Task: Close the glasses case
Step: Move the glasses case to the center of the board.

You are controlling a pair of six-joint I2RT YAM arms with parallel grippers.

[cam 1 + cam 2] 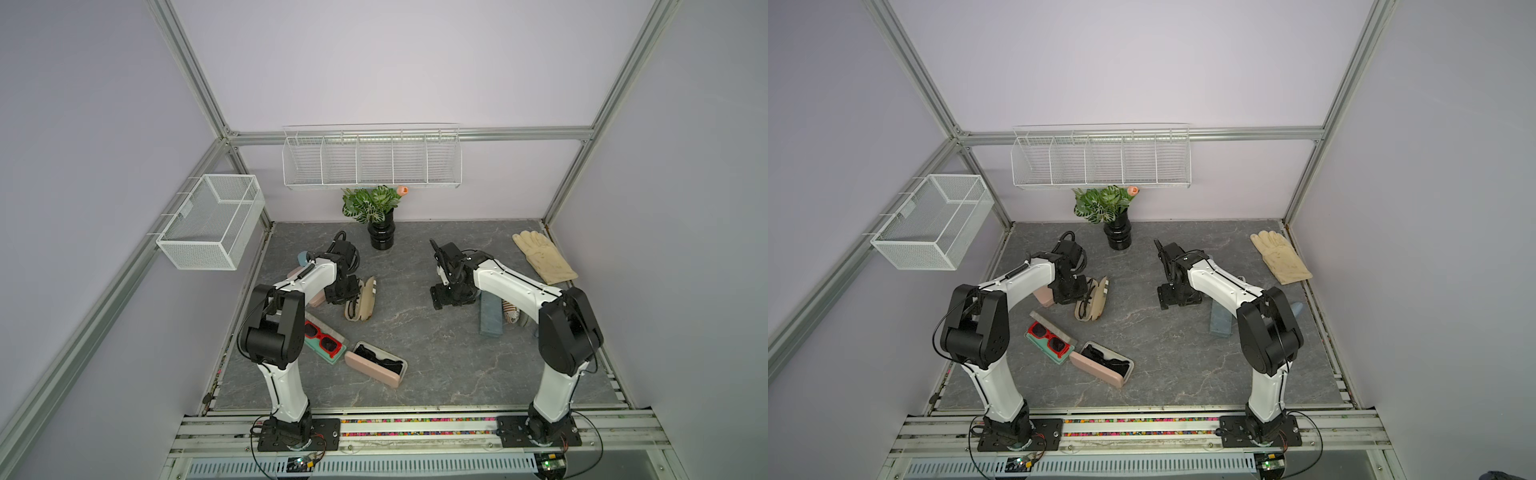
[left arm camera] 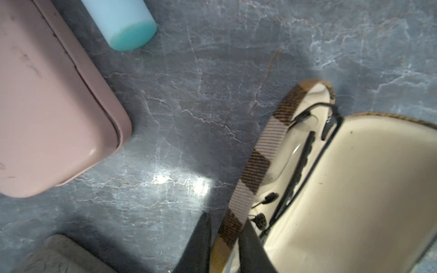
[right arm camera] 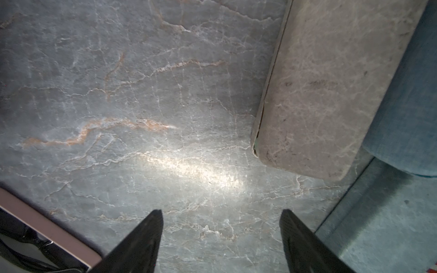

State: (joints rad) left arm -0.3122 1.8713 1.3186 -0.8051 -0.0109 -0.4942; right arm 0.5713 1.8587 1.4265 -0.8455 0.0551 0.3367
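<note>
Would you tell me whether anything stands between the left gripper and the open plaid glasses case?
Nothing visible does. The left gripper is at the plaid case, its fingers straddling the case's wall. Only the glasses lie inside one half.

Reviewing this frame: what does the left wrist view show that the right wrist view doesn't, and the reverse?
Only the left wrist: the open plaid case with glasses inside, the left hand closed on its rim, a closed pink case and a pale blue cylinder. Only the right wrist: the right hand open over bare tabletop, a closed grey case, a blue fabric item. Both: that grey marbled tabletop.
</note>
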